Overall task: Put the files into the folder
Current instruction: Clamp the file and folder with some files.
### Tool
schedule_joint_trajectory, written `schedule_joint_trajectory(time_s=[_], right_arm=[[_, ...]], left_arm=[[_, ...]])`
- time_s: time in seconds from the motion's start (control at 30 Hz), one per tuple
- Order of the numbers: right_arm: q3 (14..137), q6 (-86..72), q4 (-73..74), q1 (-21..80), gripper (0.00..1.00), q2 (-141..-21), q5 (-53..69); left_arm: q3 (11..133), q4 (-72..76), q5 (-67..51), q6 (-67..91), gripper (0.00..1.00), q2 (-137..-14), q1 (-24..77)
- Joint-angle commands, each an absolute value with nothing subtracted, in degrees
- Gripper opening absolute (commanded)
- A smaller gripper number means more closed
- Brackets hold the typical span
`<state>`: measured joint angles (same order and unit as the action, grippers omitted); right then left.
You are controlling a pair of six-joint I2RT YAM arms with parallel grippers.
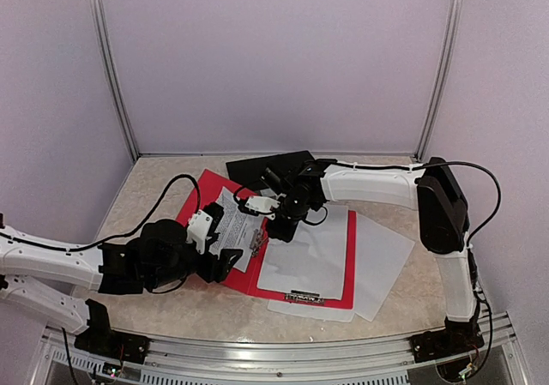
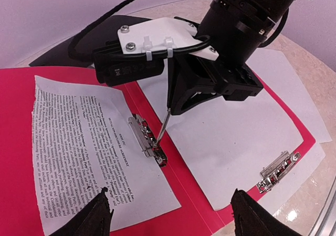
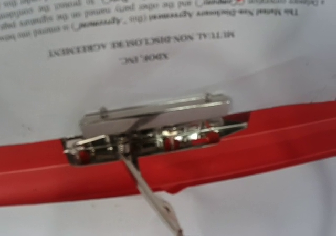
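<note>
The red folder [image 1: 193,205] lies open on the table. One of the files, a printed sheet [image 2: 84,152], lies on its left half with its edge under the metal spine clip [image 2: 147,139]. Blank files [image 2: 236,136] cover the right half, and another sheet [image 1: 386,261] sticks out from under the folder at the right. My right gripper [image 2: 169,109] hangs just above the spine, shut on the clip's thin lever [image 3: 149,194], which slants up from the clip [image 3: 157,115]. My left gripper [image 2: 169,193] hovers open over the folder's near edge, holding nothing.
A second metal clip [image 2: 275,170] sits at the folder's near edge. A black flat sheet [image 1: 274,166] lies behind the folder near the back wall. The right arm reaches in from the right, and its cable loops above the folder.
</note>
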<state>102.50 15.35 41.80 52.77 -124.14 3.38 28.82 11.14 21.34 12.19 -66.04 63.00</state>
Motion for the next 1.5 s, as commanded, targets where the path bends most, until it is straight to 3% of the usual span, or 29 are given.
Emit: schedule_joint_trajectory(time_s=[0.0, 0.7, 1.47], right_arm=[[104.26, 15.17, 43.02, 53.47, 0.04, -124.44, 3.12], [109.27, 16.02, 44.58, 53.51, 0.0, -128.78, 4.18], [113.46, 16.35, 46.79, 53.44, 0.0, -130.79, 5.99]], left_arm=[[29.01, 12.18, 19.9, 10.94, 0.76, -68.48, 62.57], [33.24, 14.94, 21.01, 5.63, 0.75, -81.69, 64.17], [41.13, 27.34, 49.39, -4.98, 0.75, -106.24, 69.43]])
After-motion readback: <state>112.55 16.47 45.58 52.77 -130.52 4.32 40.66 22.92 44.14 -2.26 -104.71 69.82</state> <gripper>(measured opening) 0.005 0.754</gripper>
